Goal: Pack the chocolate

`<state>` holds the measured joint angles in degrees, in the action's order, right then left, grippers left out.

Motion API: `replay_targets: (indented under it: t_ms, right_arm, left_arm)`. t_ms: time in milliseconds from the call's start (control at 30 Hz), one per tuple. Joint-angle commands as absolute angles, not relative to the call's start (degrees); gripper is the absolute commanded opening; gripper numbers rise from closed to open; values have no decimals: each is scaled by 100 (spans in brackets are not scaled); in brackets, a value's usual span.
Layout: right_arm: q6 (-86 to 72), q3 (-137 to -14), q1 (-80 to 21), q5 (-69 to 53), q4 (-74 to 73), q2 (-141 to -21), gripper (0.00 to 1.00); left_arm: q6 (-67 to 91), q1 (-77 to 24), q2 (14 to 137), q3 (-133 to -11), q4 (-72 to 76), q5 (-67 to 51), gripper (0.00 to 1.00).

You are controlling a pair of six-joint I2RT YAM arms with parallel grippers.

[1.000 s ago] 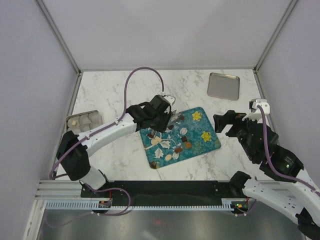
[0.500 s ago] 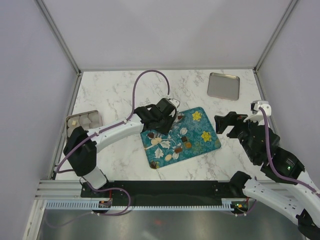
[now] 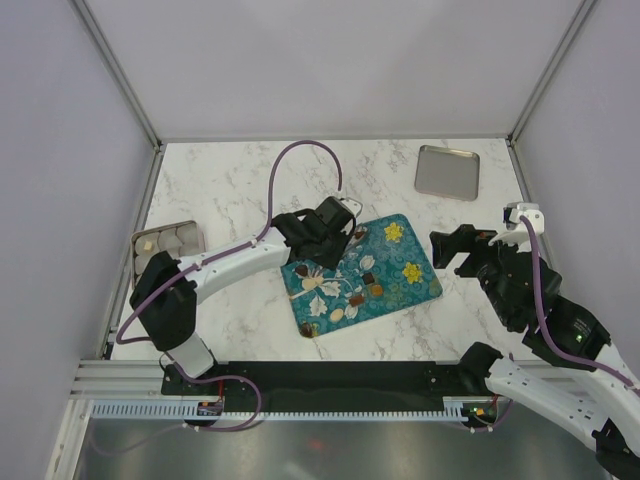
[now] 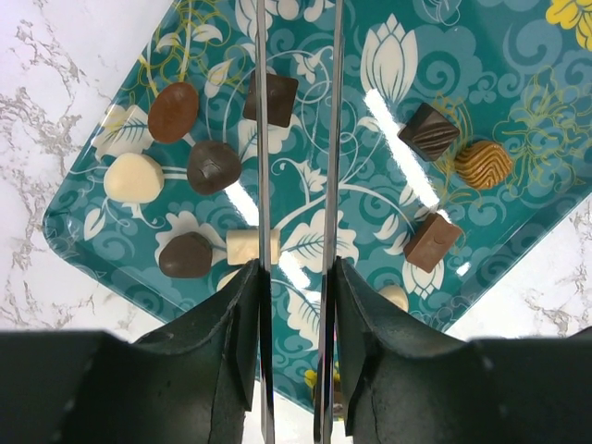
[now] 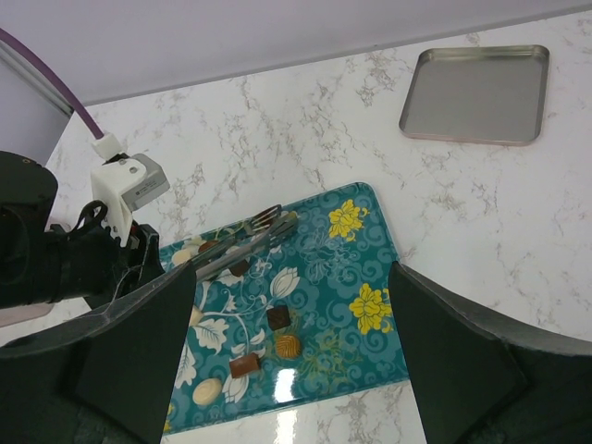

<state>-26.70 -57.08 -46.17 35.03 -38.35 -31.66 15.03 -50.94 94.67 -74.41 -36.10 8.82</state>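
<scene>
Several chocolates (image 3: pixel 368 278), dark, caramel and cream, lie on the teal flowered tray (image 3: pixel 400 262). My left gripper (image 3: pixel 335 235) is shut on metal tongs (image 3: pixel 352 238) held over the tray's far left part. In the left wrist view the gripper (image 4: pixel 296 277) holds the two tong blades (image 4: pixel 262 139) apart with nothing between them. A dark square chocolate (image 4: pixel 280 97) lies partly under the left blade, and a cream block (image 4: pixel 248 246) lies beside it. My right gripper (image 3: pixel 455 245) is open and empty, above the table right of the tray. Its wrist view shows the tongs (image 5: pixel 245 242) and chocolates (image 5: pixel 278 317).
A metal tin (image 3: pixel 167 240) with white paper cups and one cream piece stands at the left table edge. A bare silver tray (image 3: pixel 447 172) lies at the back right. Enclosure walls stand on three sides.
My left gripper has moved a little right and farther over the tray with the tongs. The right arm has hardly moved.
</scene>
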Motion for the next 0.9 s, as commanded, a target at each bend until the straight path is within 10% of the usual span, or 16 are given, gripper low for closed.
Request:
replay_targets:
  t_ms: [0, 500, 867]
  right_arm:
    - [-2637, -5687, -4632, 3647, -3814, -3120, 93]
    - [-2698, -5652, -4632, 3349, -3797, -3041, 93]
    - [-2602, -5783, -4632, 2708, -3779, -3391, 93]
  left_arm:
    - [1441, -5133, 9185, -7787, -3708, 940, 36]
    - [2056, -4633, 8491, -8596, -5430, 2038, 32]
    - [2268, -1566, 6804, -7700, -5704, 2276, 31]
